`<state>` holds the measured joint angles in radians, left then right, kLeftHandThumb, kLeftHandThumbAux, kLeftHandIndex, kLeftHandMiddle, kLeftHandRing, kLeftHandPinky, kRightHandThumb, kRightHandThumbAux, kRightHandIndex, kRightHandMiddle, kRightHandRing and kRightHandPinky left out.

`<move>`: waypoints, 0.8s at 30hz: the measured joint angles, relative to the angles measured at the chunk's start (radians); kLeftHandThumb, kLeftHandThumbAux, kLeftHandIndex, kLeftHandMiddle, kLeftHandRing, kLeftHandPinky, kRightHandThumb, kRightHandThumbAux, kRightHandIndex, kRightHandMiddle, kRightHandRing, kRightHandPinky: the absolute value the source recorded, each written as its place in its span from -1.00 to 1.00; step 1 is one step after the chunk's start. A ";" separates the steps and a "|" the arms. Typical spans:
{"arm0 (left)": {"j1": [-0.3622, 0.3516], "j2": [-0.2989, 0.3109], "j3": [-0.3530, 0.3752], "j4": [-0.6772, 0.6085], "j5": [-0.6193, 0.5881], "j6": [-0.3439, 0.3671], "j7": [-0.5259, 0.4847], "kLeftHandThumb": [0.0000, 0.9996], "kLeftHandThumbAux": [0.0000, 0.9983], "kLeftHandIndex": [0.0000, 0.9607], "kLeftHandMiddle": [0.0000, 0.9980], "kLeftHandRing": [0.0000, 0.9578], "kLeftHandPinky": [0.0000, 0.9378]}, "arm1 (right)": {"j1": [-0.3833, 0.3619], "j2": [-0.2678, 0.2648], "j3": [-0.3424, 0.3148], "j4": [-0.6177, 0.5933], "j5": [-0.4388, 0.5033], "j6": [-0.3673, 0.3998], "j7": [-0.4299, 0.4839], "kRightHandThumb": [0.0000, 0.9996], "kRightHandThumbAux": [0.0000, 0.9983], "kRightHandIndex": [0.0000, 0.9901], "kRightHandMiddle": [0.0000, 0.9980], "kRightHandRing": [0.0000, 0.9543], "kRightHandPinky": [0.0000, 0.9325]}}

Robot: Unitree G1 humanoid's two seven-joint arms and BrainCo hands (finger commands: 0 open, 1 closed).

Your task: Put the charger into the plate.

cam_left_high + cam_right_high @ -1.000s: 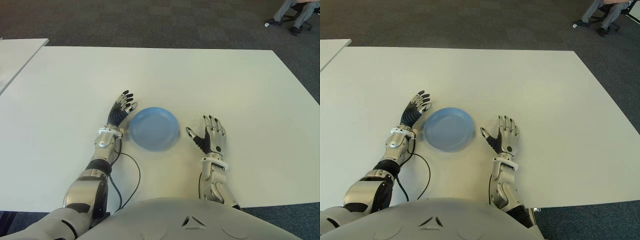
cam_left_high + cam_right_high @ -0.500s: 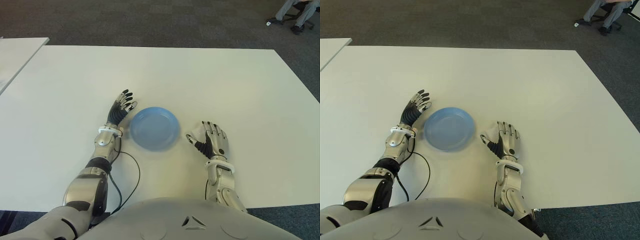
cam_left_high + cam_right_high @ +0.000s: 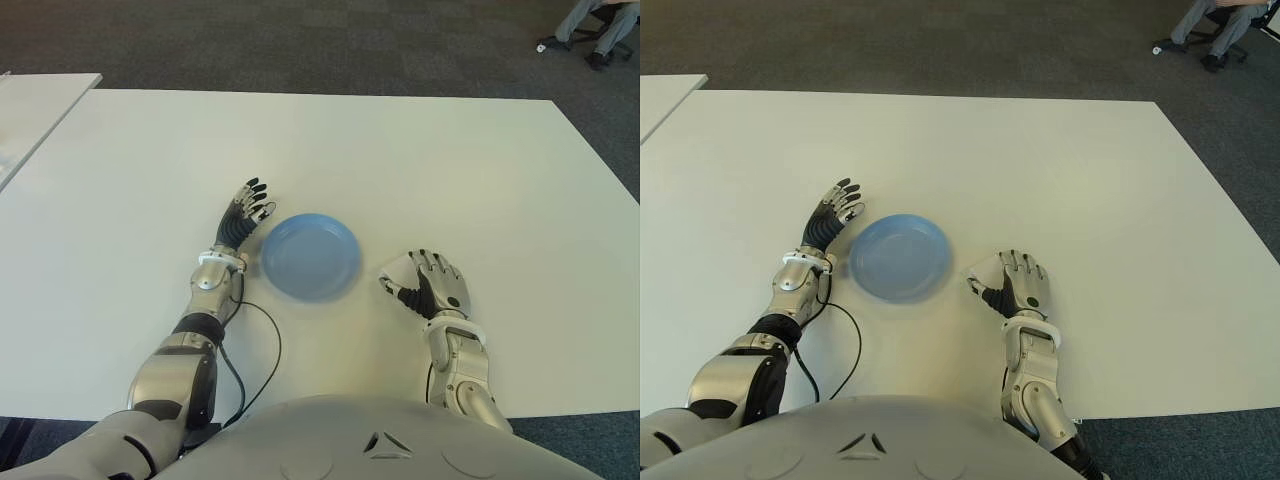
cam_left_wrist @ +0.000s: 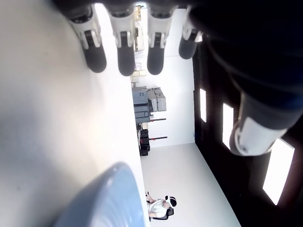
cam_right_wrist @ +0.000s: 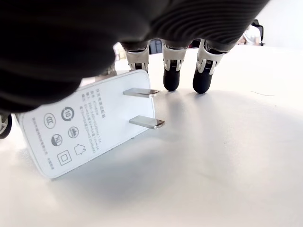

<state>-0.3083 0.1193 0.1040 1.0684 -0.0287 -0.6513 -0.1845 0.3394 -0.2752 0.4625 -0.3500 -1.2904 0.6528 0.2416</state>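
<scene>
Right hand (image 3: 438, 289) open over charger (image 5: 85, 127) beside plate (image 3: 310, 256), left hand (image 3: 243, 216) spread open

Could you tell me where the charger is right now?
The charger lies on the white table under the right hand, just right of the blue plate in the eye views.

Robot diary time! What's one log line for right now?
right hand: over charger, right of plate | charger: on table | plate: empty | left hand: open, left of plate
</scene>
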 measured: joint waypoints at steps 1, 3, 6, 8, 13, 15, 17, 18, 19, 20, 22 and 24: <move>0.000 0.000 0.000 0.000 0.000 0.001 0.000 -1.00 0.20 -0.92 -0.70 -0.70 -0.74 | 0.002 0.003 0.000 -0.004 -0.006 0.000 0.010 -0.54 -0.59 -1.00 -1.00 -1.00 -1.00; 0.000 0.000 0.000 0.000 -0.001 0.002 0.000 -1.00 0.20 -0.92 -0.71 -0.71 -0.75 | 0.005 0.010 -0.001 -0.011 -0.017 0.001 0.025 -0.53 -0.59 -1.00 -1.00 -1.00 -1.00; -0.001 0.000 0.000 0.001 -0.001 0.003 0.000 -1.00 0.20 -0.93 -0.72 -0.72 -0.77 | 0.009 0.021 -0.002 -0.015 -0.036 0.003 0.041 -0.52 -0.59 -1.00 -1.00 -1.00 -1.00; -0.001 0.000 0.000 0.001 -0.001 0.003 0.000 -1.00 0.19 -0.93 -0.72 -0.72 -0.77 | 0.012 0.028 -0.001 -0.017 -0.048 0.003 0.048 -0.52 -0.59 -1.00 -1.00 -1.00 -1.00; -0.001 0.001 -0.001 0.000 0.000 0.004 0.000 -1.00 0.17 -0.93 -0.71 -0.71 -0.73 | 0.016 0.042 0.001 -0.022 -0.065 0.002 0.060 -0.52 -0.59 -1.00 -1.00 -1.00 -1.00; -0.001 0.001 -0.001 0.000 -0.001 0.005 -0.001 -1.00 0.17 -0.93 -0.71 -0.71 -0.72 | 0.017 0.044 0.001 -0.023 -0.070 0.001 0.064 -0.52 -0.60 -1.00 -1.00 -1.00 -1.00; -0.001 0.001 0.000 0.000 -0.001 0.006 -0.006 -1.00 0.17 -0.93 -0.71 -0.70 -0.72 | 0.018 0.047 0.001 -0.023 -0.075 0.000 0.068 -0.51 -0.60 -1.00 -1.00 -1.00 -1.00; -0.001 0.002 0.000 0.000 -0.002 0.007 -0.010 -1.00 0.17 -0.93 -0.71 -0.70 -0.72 | 0.018 0.050 0.001 -0.023 -0.078 -0.001 0.069 -0.51 -0.60 -1.00 -1.00 -1.00 -1.00; -0.002 0.002 0.000 0.000 -0.002 0.008 -0.012 -1.00 0.18 -0.93 -0.71 -0.70 -0.72 | 0.019 0.053 0.001 -0.023 -0.079 -0.001 0.070 -0.51 -0.60 -1.00 -1.00 -1.00 -1.00; -0.002 0.002 0.001 0.000 -0.003 0.009 -0.012 -1.00 0.18 -0.93 -0.71 -0.70 -0.72 | 0.019 0.056 0.001 -0.023 -0.080 -0.001 0.070 -0.51 -0.60 -1.00 -1.00 -1.00 -1.00; -0.002 0.002 0.001 0.000 -0.004 0.010 -0.016 -1.00 0.19 -0.93 -0.70 -0.70 -0.72 | 0.021 0.061 0.001 -0.021 -0.082 -0.001 0.069 -0.50 -0.60 -1.00 -1.00 -1.00 -1.00; -0.002 0.003 0.002 0.001 -0.005 0.012 -0.018 -1.00 0.19 -0.92 -0.70 -0.69 -0.72 | 0.023 0.064 0.000 -0.019 -0.083 -0.003 0.063 -0.50 -0.59 -1.00 -1.00 -1.00 -1.00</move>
<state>-0.3108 0.1218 0.1061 1.0689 -0.0337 -0.6397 -0.2025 0.3621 -0.2116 0.4628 -0.3694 -1.3732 0.6500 0.3046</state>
